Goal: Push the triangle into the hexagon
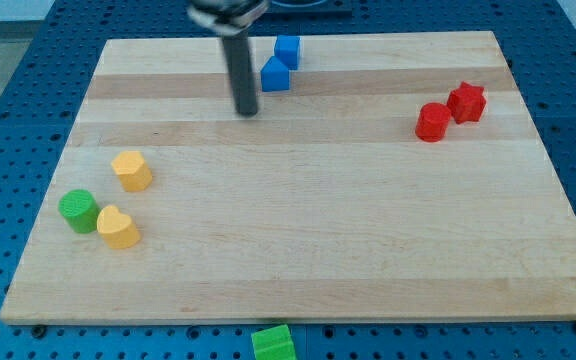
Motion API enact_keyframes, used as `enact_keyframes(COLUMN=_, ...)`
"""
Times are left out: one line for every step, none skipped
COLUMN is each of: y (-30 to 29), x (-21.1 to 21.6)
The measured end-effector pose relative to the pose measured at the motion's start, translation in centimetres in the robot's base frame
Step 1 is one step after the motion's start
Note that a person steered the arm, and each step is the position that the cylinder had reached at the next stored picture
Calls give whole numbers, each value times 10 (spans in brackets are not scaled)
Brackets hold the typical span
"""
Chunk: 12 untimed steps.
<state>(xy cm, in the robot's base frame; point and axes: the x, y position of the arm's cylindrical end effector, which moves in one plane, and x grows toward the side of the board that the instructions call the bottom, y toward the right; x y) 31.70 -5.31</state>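
A blue triangle block (275, 75) lies near the view's top centre, touching a blue cube (287, 48) just above it. A yellow block that looks like a hexagon (131, 170) sits at the view's left. My dark rod comes down from the top, and my tip (247, 112) rests on the board just left of and slightly below the blue triangle, a small gap apart from it. The yellow hexagon is far to the lower left of my tip.
A yellow heart (118, 227) and a green cylinder (78, 210) sit close together at the lower left. A red star (466, 102) and a rounded red block (431, 122) touch at the upper right. A green block (273, 343) lies off the wooden board (318, 250) at the bottom.
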Motion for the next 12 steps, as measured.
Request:
enact_keyframes(y=42, x=-63)
enact_keyframes(y=47, x=-71)
enact_keyframes(y=49, x=-71)
enact_keyframes(y=80, x=-72)
enact_keyframes(y=87, x=-101)
enact_keyframes(y=23, x=-105)
enact_keyframes(y=-67, x=-74)
enact_keyframes(y=-109, x=-24)
enact_keyframes(y=-131, x=28)
enact_keyframes(y=-120, x=-2)
enact_keyframes(y=-176, x=-11)
enact_keyframes(y=-201, x=-5)
